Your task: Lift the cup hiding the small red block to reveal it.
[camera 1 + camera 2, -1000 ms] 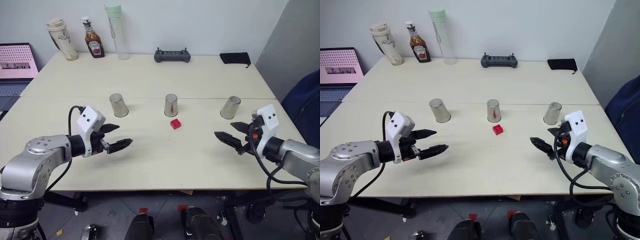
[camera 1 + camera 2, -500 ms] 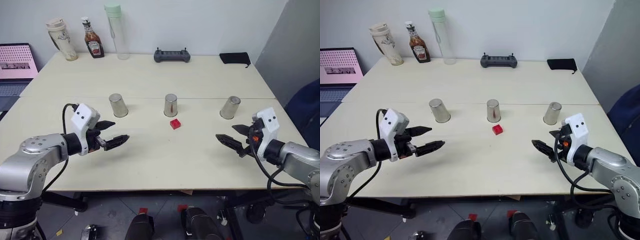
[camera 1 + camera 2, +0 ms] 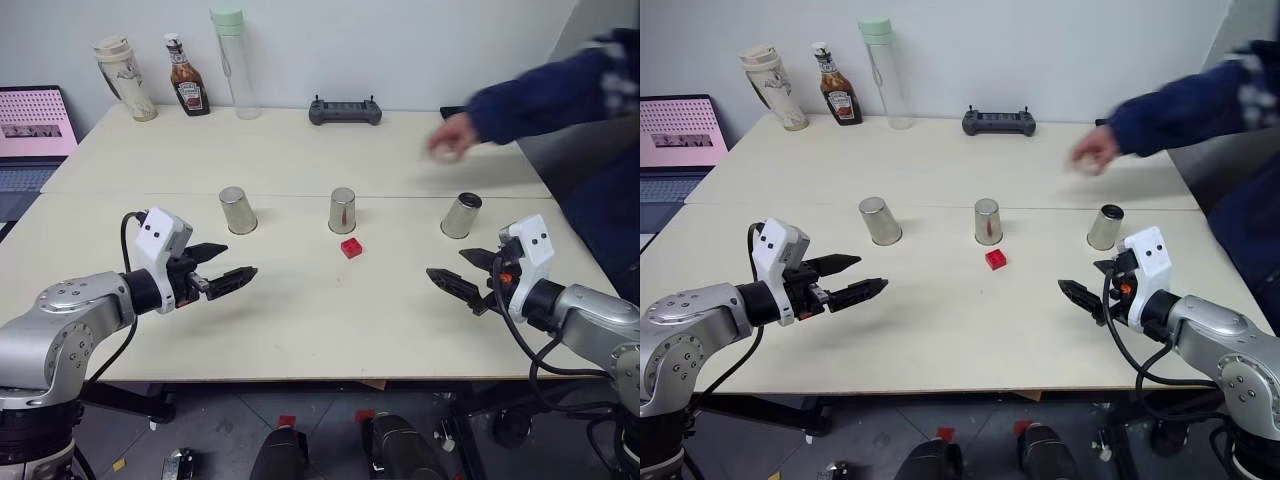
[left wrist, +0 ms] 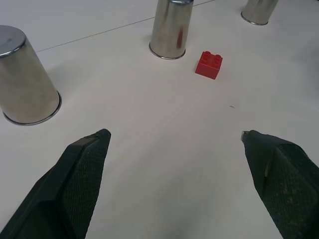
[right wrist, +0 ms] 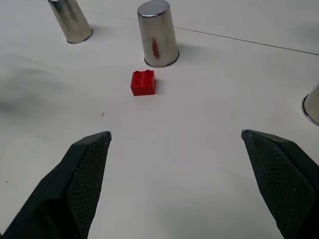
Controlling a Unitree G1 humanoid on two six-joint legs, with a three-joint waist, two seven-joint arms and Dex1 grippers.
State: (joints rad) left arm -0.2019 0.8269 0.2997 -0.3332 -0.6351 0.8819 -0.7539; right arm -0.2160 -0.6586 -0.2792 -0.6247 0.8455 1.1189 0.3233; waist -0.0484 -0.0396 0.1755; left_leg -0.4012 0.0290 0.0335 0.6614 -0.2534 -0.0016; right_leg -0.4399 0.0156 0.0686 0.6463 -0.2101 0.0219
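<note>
Left eye view: the small red block (image 3: 350, 248) sits uncovered just before the middle cup (image 3: 342, 211); both hands, left hand (image 3: 228, 278) and right hand (image 3: 458, 282), hover spread open and empty, likely waiting while a person's hand (image 3: 452, 137) reaches in.

Three cups stand in a row mid-frame: left (image 3: 237, 210), middle (image 3: 342, 210), right (image 3: 461, 215). One red block (image 3: 350, 248). Three bottles (image 3: 234, 62) upper left. One controller (image 3: 345, 111). One laptop (image 3: 30, 135). One person's hand (image 3: 452, 137).
</note>
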